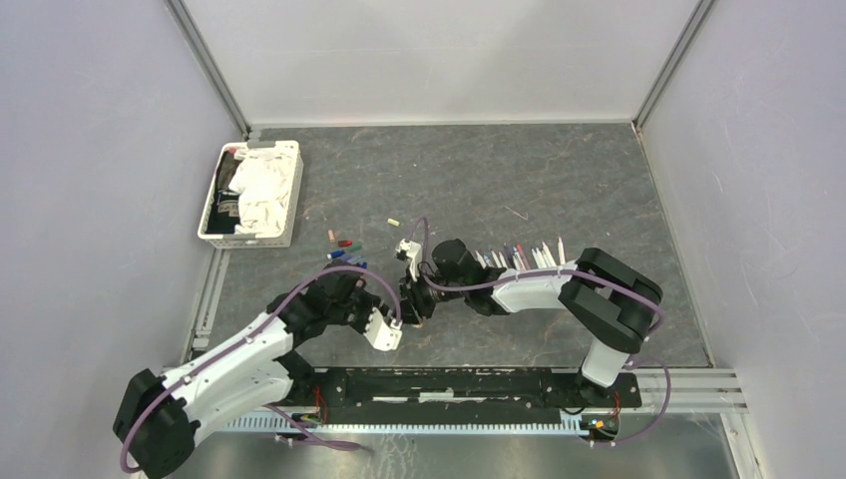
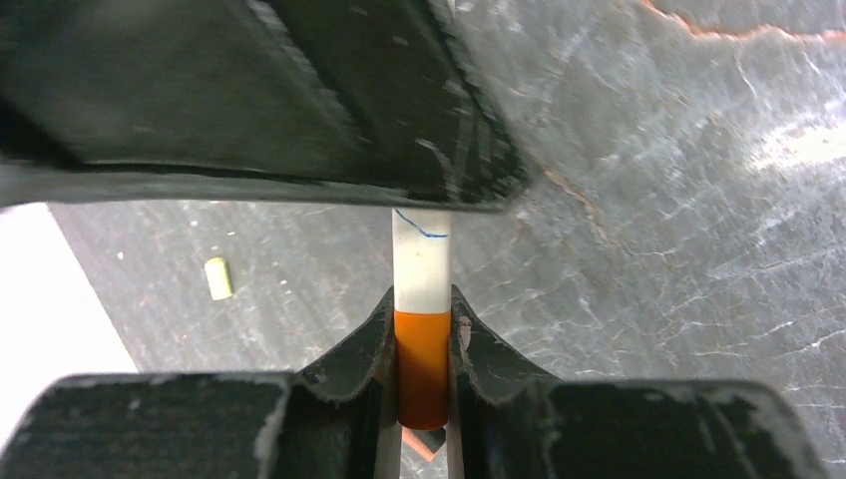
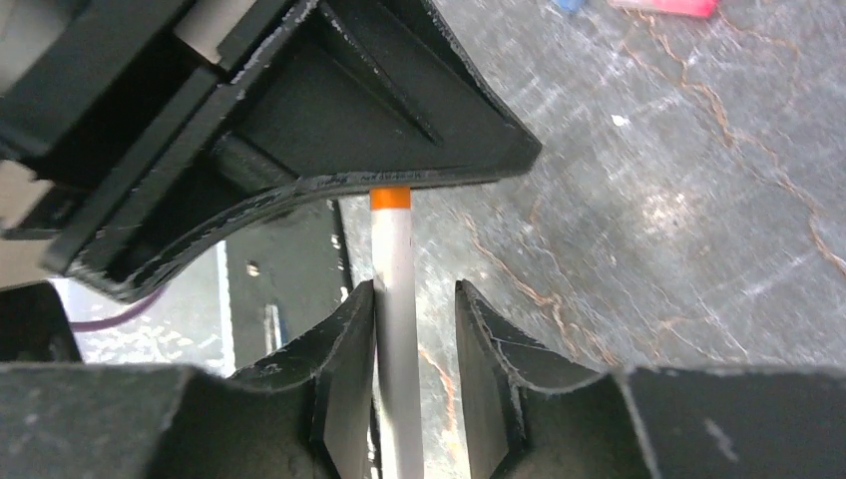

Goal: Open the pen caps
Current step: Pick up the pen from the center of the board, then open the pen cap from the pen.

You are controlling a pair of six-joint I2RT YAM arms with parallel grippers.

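Grey tabletop [image 1: 519, 180]: cloth [image 1: 264, 190] in white tray [image 1: 244, 240] (pen caps [image 1: 346, 243] nearby)

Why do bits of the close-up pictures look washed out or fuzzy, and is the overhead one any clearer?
Left wrist view: the orange cap is sharp, but glare whitens the table at right. Right wrist view: the white pen is crisp, the red cap at the top edge is blurred. Top view: even light, soft shadows, though the loose caps look tiny.
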